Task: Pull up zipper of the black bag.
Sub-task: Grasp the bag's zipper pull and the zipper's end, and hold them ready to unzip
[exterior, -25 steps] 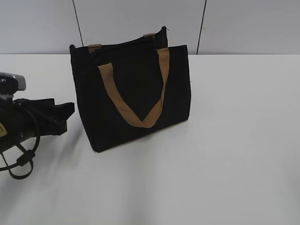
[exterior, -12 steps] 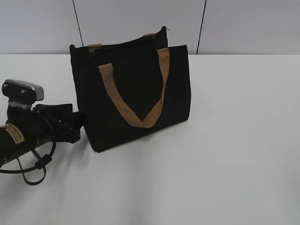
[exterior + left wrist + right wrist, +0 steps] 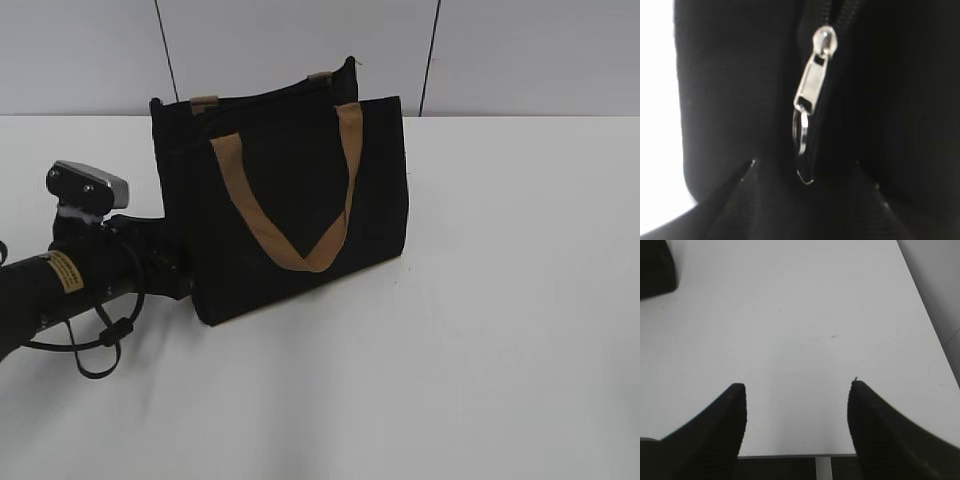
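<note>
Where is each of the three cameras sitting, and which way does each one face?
Exterior: slanting down at the black bag on the white table; left arm visible.
Left wrist: pressed close to the bag's end, facing the zipper; left gripper open.
Right wrist: above bare table, looking down; right gripper open.
Shared: exterior and left wrist both show the bag.

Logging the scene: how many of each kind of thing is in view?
Bag: 1
Handles: 2
Zipper pull: 1
Grippers, left and right: 2
Table: 1
Total: 7
</note>
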### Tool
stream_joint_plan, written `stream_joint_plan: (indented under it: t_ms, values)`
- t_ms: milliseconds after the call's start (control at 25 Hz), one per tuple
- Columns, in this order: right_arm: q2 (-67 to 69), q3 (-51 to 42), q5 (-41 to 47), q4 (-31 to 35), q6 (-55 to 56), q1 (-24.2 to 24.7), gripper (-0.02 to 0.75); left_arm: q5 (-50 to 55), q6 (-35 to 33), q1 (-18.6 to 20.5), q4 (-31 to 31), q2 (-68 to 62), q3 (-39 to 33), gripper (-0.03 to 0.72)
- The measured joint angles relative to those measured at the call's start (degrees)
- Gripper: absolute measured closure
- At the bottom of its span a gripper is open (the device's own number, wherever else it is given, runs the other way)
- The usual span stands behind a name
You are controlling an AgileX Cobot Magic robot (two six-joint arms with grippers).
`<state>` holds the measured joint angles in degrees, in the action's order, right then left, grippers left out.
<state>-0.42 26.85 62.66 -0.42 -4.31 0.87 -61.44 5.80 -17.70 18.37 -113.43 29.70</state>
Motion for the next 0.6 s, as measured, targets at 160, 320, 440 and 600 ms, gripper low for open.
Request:
stream_joint_plan:
  t_ms: [160,320,440,600]
  values:
    - [0.0,0.0,0.0,0.0,0.0,0.0,0.253,0.2,0.0,0.0,0.5,-1.1,1.3,0.352]
    - [0.0,0.0,0.0,0.0,0.0,0.0,0.253,0.2,0.0,0.0,0.6,-1.2,2.4,0.437]
    - [0.0,0.0,0.0,0.0,0.0,0.0,0.253,0.2,0.0,0.0,0.8,-1.6,3.0,0.545]
    - [0.0,0.0,0.0,0.0,0.0,0.0,0.253,0.6,0.0,0.0,0.9,-1.8,3.2,0.656]
